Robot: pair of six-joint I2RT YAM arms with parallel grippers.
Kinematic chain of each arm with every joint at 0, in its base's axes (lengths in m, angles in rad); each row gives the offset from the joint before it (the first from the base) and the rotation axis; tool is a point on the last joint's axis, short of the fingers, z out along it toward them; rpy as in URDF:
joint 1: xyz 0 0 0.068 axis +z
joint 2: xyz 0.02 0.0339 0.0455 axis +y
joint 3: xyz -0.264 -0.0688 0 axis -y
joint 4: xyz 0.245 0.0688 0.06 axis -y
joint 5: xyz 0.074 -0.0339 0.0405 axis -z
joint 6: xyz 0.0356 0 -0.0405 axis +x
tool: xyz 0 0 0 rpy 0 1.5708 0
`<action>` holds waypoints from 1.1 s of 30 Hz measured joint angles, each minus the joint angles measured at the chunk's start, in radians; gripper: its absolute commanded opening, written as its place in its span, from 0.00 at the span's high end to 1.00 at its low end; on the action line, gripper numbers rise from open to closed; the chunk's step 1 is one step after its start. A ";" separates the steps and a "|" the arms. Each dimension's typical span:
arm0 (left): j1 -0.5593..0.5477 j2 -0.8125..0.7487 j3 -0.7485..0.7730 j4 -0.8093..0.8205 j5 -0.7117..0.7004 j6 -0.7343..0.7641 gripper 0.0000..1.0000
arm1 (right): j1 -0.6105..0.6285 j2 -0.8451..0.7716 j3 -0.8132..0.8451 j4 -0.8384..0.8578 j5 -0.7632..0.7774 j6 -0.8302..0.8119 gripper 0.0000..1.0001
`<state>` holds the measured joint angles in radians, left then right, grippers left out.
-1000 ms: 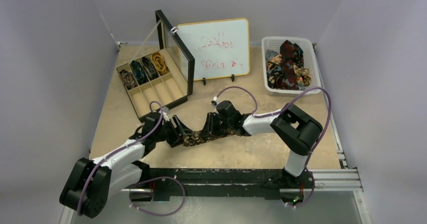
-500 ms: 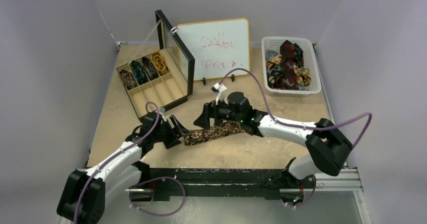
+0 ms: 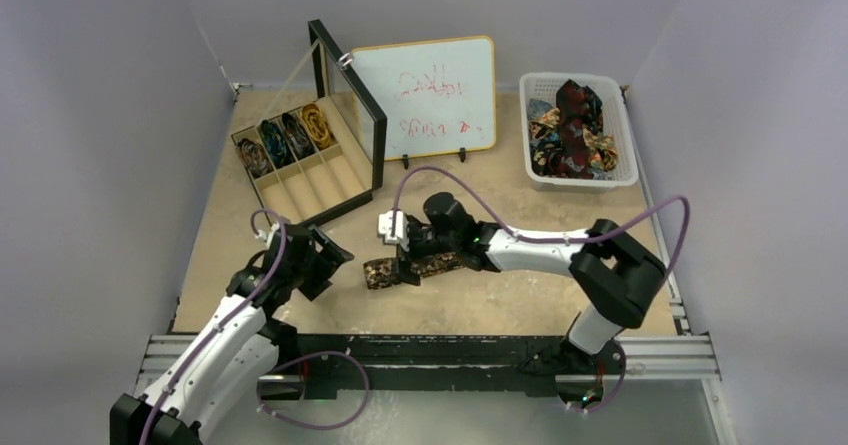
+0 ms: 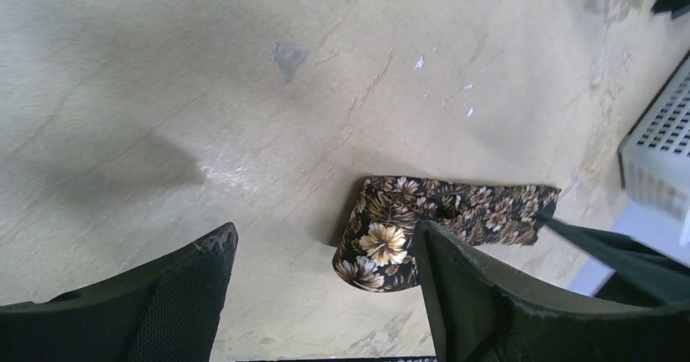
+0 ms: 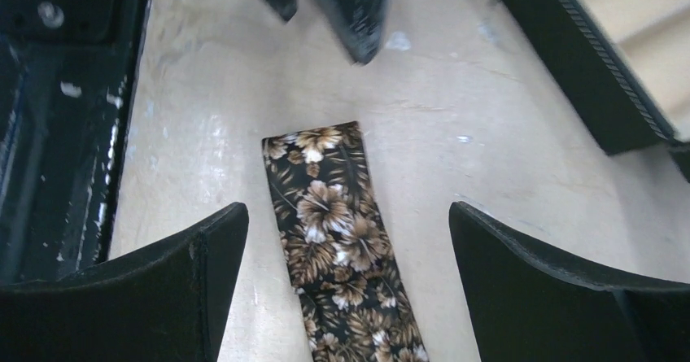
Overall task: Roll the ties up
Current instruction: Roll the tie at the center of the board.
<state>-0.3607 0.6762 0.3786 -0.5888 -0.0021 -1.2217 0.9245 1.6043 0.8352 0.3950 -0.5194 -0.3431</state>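
A brown-gold flowered tie [image 3: 382, 272] lies folded as a short flat strip on the table between the arms. In the right wrist view it [image 5: 338, 240] runs lengthwise through the gap of my right gripper [image 5: 346, 224], which hangs open over it without touching. In the top view my right gripper [image 3: 408, 261] is over the strip's middle. My left gripper [image 3: 338, 258] stands open just left of the strip's end. From the left wrist, the tie's folded end [image 4: 382, 240] lies beside the right finger [image 4: 456, 281], and my left gripper [image 4: 325, 252] holds nothing.
A wooden compartment box [image 3: 330, 180] with its black-framed lid [image 3: 350, 105] raised stands at the back left, with rolled ties [image 3: 285, 135] in its far cells. A whiteboard [image 3: 425, 95] stands behind. A white basket [image 3: 578, 182] at the back right holds several loose ties [image 3: 570, 125].
Both grippers let go of the tie and opened. The left arm pulled back to the left. The right gripper lifted, and turned, staying over the strip.
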 measured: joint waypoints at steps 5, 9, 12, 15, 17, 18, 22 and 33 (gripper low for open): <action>0.000 -0.029 0.050 -0.085 -0.061 -0.008 0.22 | 0.061 0.127 0.078 -0.073 0.002 -0.134 0.05; 0.000 -0.035 0.068 -0.118 -0.081 -0.005 0.22 | 0.074 0.179 0.111 -0.102 -0.005 -0.180 0.07; 0.000 -0.043 0.074 -0.135 -0.084 0.002 0.21 | 0.072 0.205 0.136 -0.123 -0.015 -0.200 0.09; 0.000 -0.055 0.074 -0.142 -0.085 0.003 0.21 | 0.071 0.243 0.169 -0.131 -0.021 -0.212 0.14; 0.000 -0.060 0.074 -0.145 -0.085 0.005 0.20 | 0.070 0.274 0.187 -0.135 -0.023 -0.215 0.19; 0.000 -0.062 0.074 -0.146 -0.085 0.007 0.20 | 0.070 0.289 0.190 -0.139 -0.023 -0.216 0.22; 0.000 -0.061 0.077 -0.146 -0.085 0.014 0.19 | 0.070 0.307 0.190 -0.162 -0.027 -0.220 0.40; 0.000 0.024 0.078 -0.098 -0.052 0.049 0.18 | 0.098 0.293 0.185 -0.159 -0.016 -0.184 0.47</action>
<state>-0.3607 0.7002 0.4564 -0.6865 -0.0540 -1.1725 1.0229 1.8973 1.0203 0.2363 -0.5358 -0.5274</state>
